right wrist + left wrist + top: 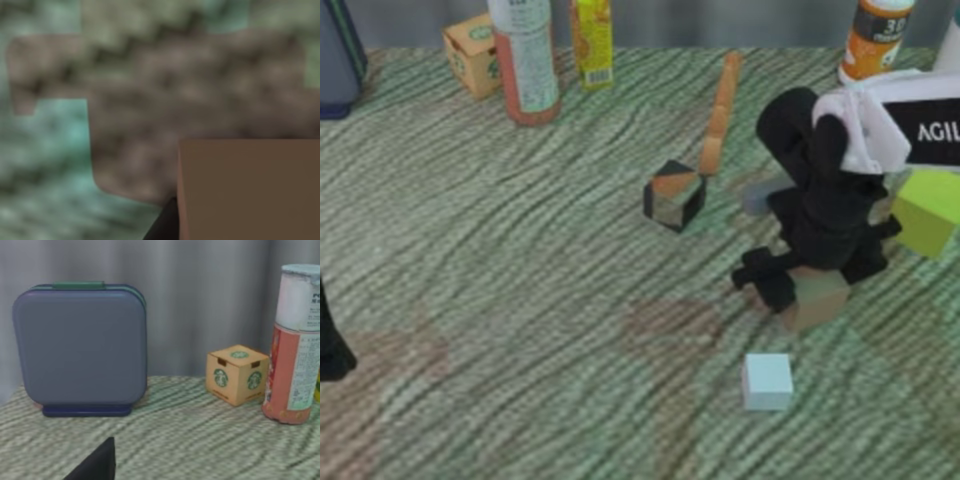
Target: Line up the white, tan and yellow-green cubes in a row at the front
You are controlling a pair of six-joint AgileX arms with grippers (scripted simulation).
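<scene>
Black against the woven mat, my left gripper (332, 355) sits parked at the table's left edge, and I cannot tell how its fingers stand. Right of centre my right arm reaches in from the right edge and bends down, its right gripper (790, 283) low over the tan cube (817, 297) with the fingers closed on it — the right wrist view shows the cube's brown face close up. Just in front lies the white cube (767, 381), while the yellow-green cube (927, 212) sits apart at the right edge, beside the arm.
</scene>
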